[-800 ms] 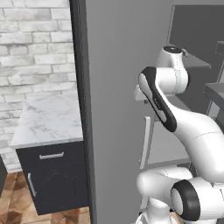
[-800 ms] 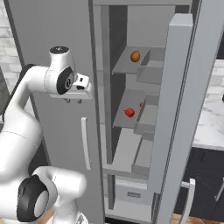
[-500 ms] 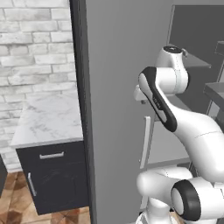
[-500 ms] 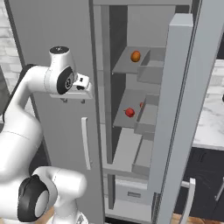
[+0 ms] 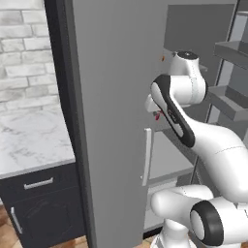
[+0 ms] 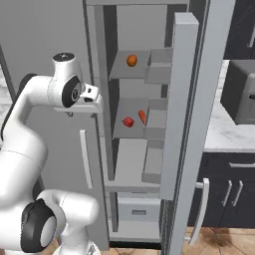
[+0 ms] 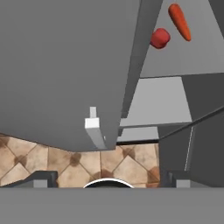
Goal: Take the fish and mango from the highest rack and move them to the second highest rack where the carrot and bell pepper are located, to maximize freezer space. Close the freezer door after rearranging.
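The gripper [image 6: 93, 95] hangs outside the open freezer, jaws wide apart and holding nothing. Beyond it and higher, an orange mango [image 6: 132, 60] sits on the highest rack [image 6: 122, 69]. Just past the gripper, at about its height, the carrot [image 6: 142, 116] and red bell pepper [image 6: 128, 121] lie near each other on the second highest rack [image 6: 122, 130]. The freezer door [image 6: 187, 104] stands swung open on the gripper's far side. No fish can be made out.

A marble counter [image 5: 34, 140] over dark drawers [image 5: 38, 208] is seen at lower left; a grey toaster [image 6: 240, 89] is seen at right
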{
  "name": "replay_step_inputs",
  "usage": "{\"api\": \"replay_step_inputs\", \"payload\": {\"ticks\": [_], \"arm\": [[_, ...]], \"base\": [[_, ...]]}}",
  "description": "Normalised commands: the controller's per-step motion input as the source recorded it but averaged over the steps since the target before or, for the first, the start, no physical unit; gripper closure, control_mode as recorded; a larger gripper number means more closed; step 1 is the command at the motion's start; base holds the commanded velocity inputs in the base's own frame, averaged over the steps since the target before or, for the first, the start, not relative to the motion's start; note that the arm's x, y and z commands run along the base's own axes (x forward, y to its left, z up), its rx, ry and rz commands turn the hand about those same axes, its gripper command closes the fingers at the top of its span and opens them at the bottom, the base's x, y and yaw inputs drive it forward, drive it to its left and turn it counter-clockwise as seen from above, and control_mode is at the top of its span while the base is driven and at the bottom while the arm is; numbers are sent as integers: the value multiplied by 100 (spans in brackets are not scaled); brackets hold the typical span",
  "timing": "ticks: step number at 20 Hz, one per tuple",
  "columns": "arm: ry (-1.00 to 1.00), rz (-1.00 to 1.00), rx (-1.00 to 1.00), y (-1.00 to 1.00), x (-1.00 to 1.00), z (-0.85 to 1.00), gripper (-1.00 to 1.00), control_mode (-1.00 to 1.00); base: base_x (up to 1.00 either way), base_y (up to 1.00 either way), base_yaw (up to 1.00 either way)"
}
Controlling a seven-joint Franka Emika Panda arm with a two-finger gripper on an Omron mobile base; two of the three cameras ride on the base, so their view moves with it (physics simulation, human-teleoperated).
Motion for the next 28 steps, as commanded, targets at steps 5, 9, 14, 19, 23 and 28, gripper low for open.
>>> {"api": "replay_step_inputs", "payload": {"ticks": [5, 9, 14, 19, 23, 28], "arm": [[0, 0, 0, 0, 0, 0, -100, 100], [0, 0, 0, 0, 0, 0, -100, 100], [0, 0, 0, 0, 0, 0, -100, 100], [0, 0, 0, 0, 0, 0, -100, 100], [0, 0, 0, 0, 0, 0, -100, 100], [0, 0, 0, 0, 0, 0, -100, 100]], "base": [[0, 5, -16], [9, -16, -7], [19, -20, -13], [8, -25, -30], [0, -34, -44], [1, -20, -61]]}}
